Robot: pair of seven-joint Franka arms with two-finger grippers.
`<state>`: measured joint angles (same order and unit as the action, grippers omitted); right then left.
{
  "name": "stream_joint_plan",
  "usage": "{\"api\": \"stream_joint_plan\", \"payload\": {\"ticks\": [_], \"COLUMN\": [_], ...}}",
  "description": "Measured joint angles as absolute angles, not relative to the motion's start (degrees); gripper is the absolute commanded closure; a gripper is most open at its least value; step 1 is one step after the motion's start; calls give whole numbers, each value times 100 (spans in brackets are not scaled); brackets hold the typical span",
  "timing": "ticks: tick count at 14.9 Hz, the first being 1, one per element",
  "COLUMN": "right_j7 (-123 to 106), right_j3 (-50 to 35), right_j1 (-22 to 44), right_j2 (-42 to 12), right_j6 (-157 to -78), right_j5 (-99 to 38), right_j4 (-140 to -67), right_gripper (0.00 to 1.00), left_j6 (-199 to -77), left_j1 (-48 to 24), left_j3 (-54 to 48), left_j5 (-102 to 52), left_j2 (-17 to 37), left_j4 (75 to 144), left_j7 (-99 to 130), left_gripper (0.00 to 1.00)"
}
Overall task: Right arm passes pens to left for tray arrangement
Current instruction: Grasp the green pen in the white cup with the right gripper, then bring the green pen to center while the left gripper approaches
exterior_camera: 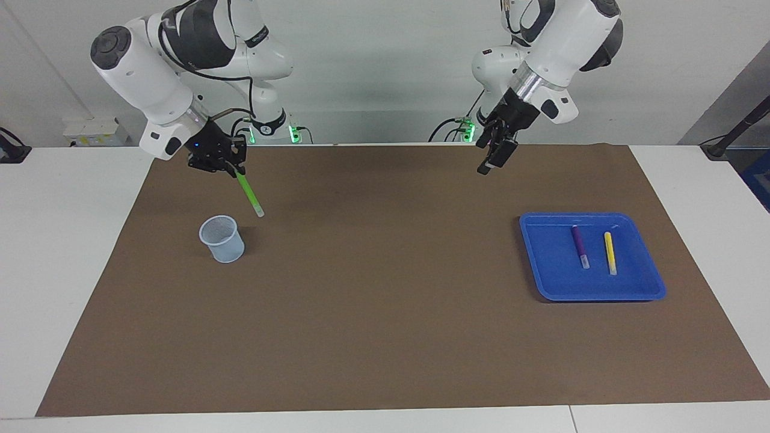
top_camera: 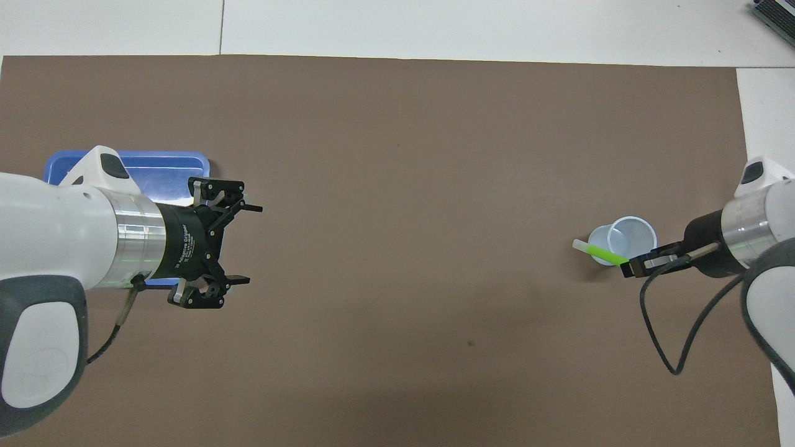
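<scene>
My right gripper (exterior_camera: 224,163) is shut on the green pen (exterior_camera: 249,193) and holds it up in the air, tilted, pale end down, over the mat beside the cup. It shows in the overhead view too (top_camera: 640,267), with the green pen (top_camera: 599,251). The purple pen (exterior_camera: 580,246) and the yellow pen (exterior_camera: 610,252) lie side by side in the blue tray (exterior_camera: 550,270). My left gripper (exterior_camera: 494,159) is open and empty, raised over the mat on the robots' side of the tray. In the overhead view the left gripper (top_camera: 248,244) and its arm hide most of the tray (top_camera: 161,167).
A small translucent pale-blue cup (exterior_camera: 222,239) stands on the brown mat (exterior_camera: 385,300) toward the right arm's end; it also shows in the overhead view (top_camera: 624,239). White table surface surrounds the mat.
</scene>
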<state>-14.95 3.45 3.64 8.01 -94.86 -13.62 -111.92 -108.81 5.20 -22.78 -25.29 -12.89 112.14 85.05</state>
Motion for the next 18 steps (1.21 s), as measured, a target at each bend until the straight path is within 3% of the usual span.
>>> {"api": "stream_joint_plan", "payload": {"ticks": [7,11,18], "right_j7": [-1496,-1522,-1924], "right_j3": [301,288,282], "right_j1": [384,596,945], "right_j2": [800,800,799], "right_j6": [-9385,-9292,-9213], "right_j5": [-2677,-3341,-4311], "right_j4": [-11164,-11148,-11137], "right_gripper": [100,100,100], "left_j6": [-11435,-11853,-12893], "left_j1": [-20,-106,-1107], "left_j3": [-2297,-2293,-2306], "left_j5": [-2571,-3377,-3450], "left_j2": [-1082,-955,-670], "left_j4": [11294,11295,11297], "left_j7": [8552,8683,10486], "left_gripper": [0,0,0]}}
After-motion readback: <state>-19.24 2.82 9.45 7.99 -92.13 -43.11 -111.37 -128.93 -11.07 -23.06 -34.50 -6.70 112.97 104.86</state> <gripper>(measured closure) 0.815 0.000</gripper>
